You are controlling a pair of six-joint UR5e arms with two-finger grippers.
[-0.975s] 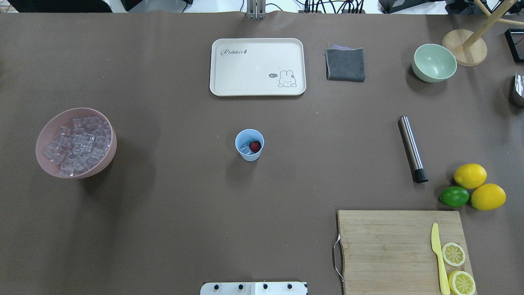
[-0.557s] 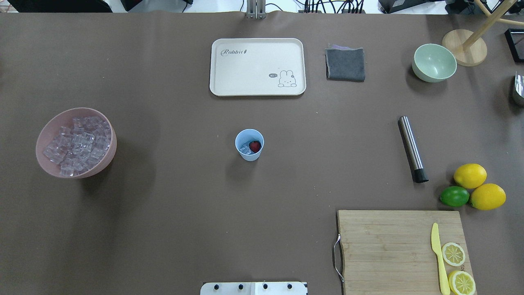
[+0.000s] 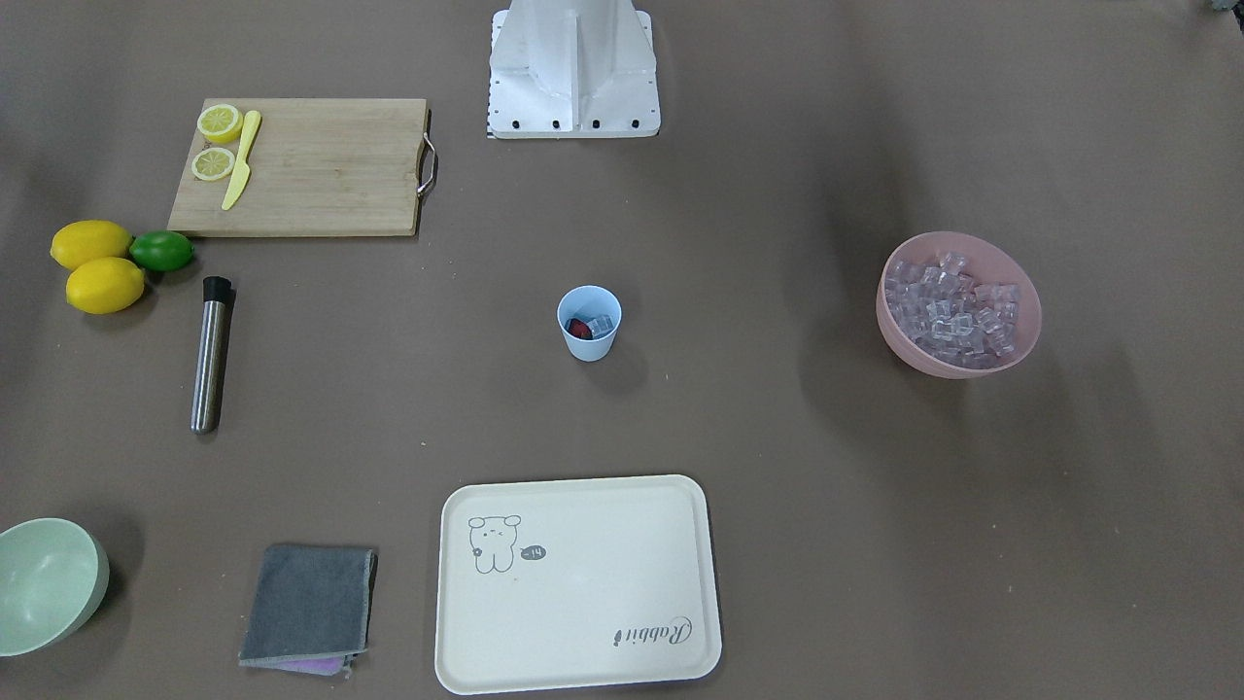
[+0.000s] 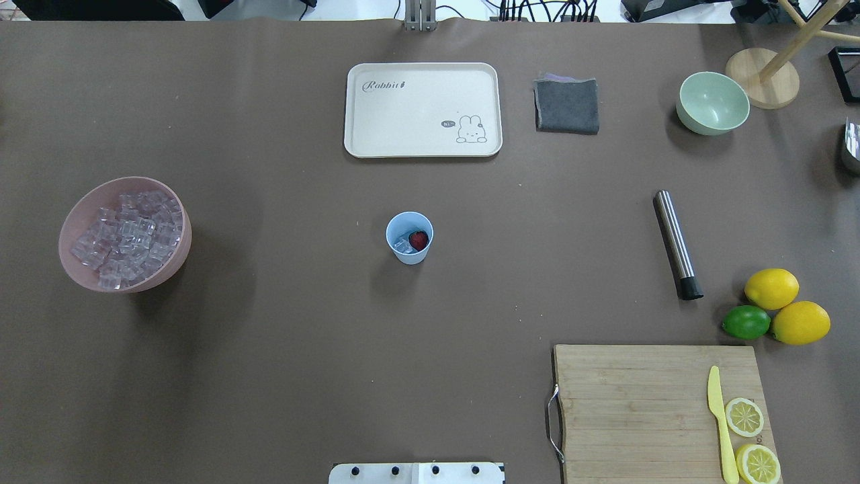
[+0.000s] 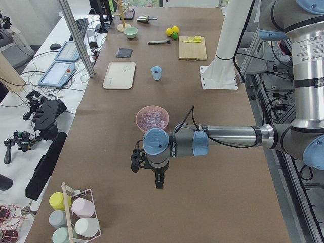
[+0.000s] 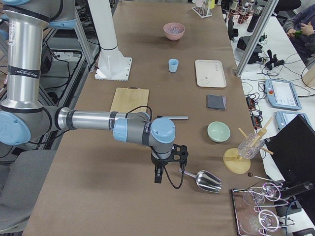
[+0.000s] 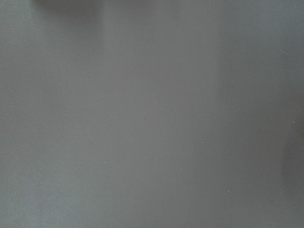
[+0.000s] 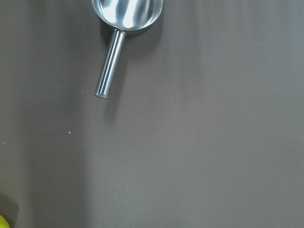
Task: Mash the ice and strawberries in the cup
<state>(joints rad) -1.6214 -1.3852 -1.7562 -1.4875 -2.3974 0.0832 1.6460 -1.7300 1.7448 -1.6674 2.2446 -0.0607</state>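
The pale blue cup (image 4: pixel 409 237) stands upright mid-table, also in the front-facing view (image 3: pixel 588 323). Inside it lie a dark red strawberry (image 4: pixel 418 239) and a few clear ice cubes (image 4: pixel 403 246). More ice (image 4: pixel 127 235) is heaped in the pink bowl (image 4: pixel 176 259) at the left. My left gripper (image 5: pixel 148 173) hangs over bare table beyond that bowl, and my right gripper (image 6: pixel 170 171) hangs by a metal scoop (image 6: pixel 209 181). Both are far from the cup. Each shows only in a side view, so I cannot tell whether it is open or shut.
A steel rod with a black end (image 4: pixel 677 244) lies right of the cup. Behind are a cream tray (image 4: pixel 422 144), a grey cloth (image 4: pixel 568 106) and a green bowl (image 4: pixel 712 102). Two lemons, a lime (image 4: pixel 746 322) and a cutting board (image 4: pixel 631 410) sit near right.
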